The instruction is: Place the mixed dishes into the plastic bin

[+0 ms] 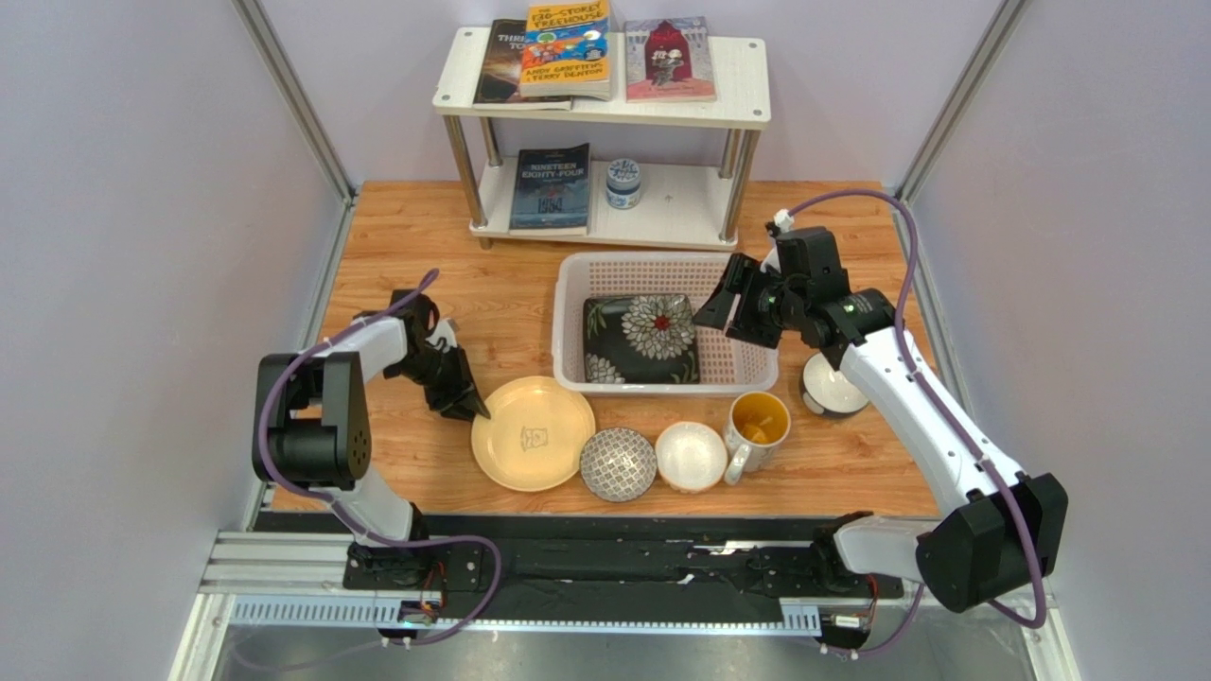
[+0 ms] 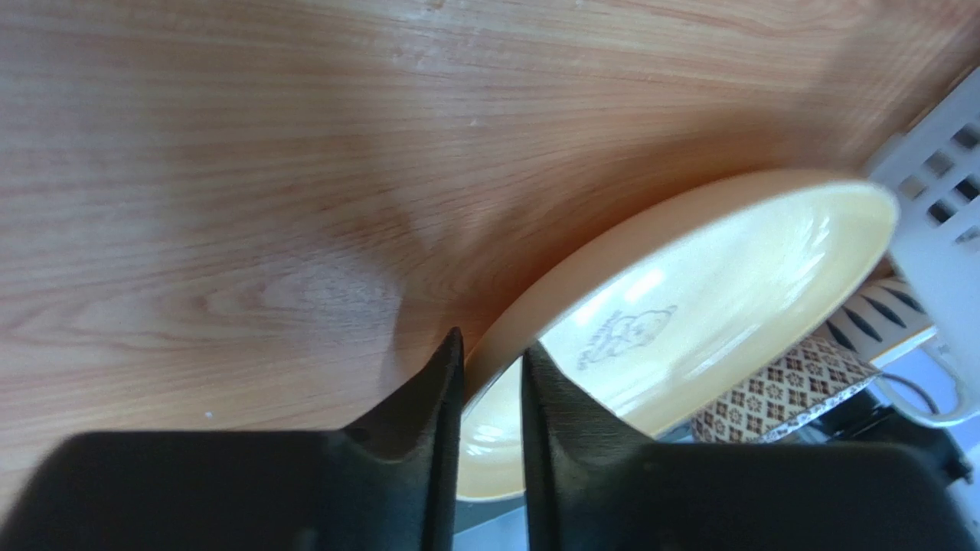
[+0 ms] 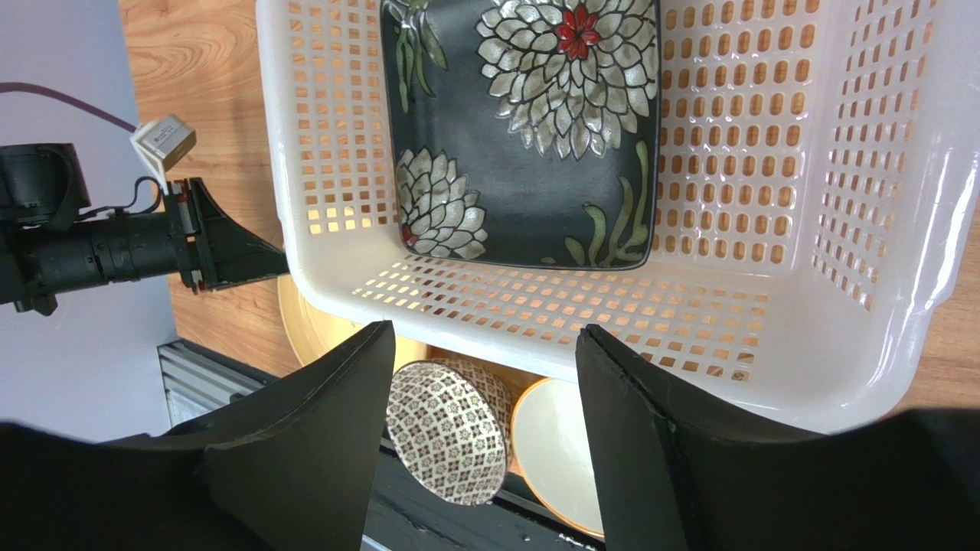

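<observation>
The round yellow plate (image 1: 533,433) lies on the table in front of the white plastic bin (image 1: 665,261). My left gripper (image 1: 462,397) is at the plate's left rim. In the left wrist view its fingers (image 2: 492,341) straddle the rim of the yellow plate (image 2: 713,264) and are closed on it. The black floral plate (image 1: 643,338) lies inside the bin, also seen in the right wrist view (image 3: 523,126). My right gripper (image 1: 725,305) hovers open and empty over the bin's right part (image 3: 483,333). The grey-patterned bowl (image 1: 619,464), white bowl (image 1: 691,456) and yellow-inside mug (image 1: 758,420) stand in front of the bin.
A dark-outside bowl (image 1: 832,386) sits right of the bin, partly under my right arm. A white two-level shelf (image 1: 611,100) with books and a small blue-and-white jar (image 1: 623,182) stands behind the bin. Walls and frame posts close both sides.
</observation>
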Available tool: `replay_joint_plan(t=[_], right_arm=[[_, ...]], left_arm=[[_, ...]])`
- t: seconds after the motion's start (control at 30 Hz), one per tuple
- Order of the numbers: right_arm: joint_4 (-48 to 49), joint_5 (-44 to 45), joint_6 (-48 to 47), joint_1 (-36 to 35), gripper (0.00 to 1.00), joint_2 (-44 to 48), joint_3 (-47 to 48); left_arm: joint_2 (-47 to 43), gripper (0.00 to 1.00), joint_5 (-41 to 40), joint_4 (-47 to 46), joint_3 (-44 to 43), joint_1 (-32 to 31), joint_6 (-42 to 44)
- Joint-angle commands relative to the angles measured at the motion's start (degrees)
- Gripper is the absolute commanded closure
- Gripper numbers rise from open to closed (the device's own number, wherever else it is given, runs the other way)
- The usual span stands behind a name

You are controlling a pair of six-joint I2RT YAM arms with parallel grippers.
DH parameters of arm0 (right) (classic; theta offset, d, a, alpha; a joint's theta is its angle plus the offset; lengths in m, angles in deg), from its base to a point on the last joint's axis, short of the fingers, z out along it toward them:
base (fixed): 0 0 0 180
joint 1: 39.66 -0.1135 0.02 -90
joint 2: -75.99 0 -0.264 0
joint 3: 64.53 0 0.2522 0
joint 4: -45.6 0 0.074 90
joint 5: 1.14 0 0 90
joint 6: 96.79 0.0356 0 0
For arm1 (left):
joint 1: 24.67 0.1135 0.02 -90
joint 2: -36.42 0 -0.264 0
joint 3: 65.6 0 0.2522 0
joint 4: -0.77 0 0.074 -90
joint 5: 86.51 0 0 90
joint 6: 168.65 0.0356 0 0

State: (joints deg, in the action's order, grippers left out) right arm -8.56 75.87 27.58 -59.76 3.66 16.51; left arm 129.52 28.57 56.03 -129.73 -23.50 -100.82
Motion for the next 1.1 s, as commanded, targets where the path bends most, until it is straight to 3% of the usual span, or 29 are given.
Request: replay_joint_plan(t=[0.0, 0.13, 0.57, 0.77, 1.07], right_arm=[[2.2, -0.6, 1.3, -0.1, 0.37, 1.6, -0.7], [2.4, -0.9, 1.6, -0.1, 0.37, 1.8, -0.8], [7.8, -3.5, 4.5, -2.4, 0.38, 0.7, -4.0], [13.0, -1.5, 6.9, -14.1, 0.36, -5.4, -2.8], [19.3, 0.1, 11.1, -30.0, 0.33, -28.3, 7.5]], left_arm=[[1.7, 0.89, -0.1, 0.9, -1.9, -0.5, 0.2], [2.1, 1.00, -0.9, 1.2, -2.1, -0.5, 0.5], [-4.3, 1.00, -14.3, 9.3, -7.5, 1.2, 2.3], [-5.2, 1.00, -12.5, 8.2, -5.9, 6.1, 1.7], [-3.5, 1.00, -7.5, 6.5, -3.2, 11.8, 0.8]])
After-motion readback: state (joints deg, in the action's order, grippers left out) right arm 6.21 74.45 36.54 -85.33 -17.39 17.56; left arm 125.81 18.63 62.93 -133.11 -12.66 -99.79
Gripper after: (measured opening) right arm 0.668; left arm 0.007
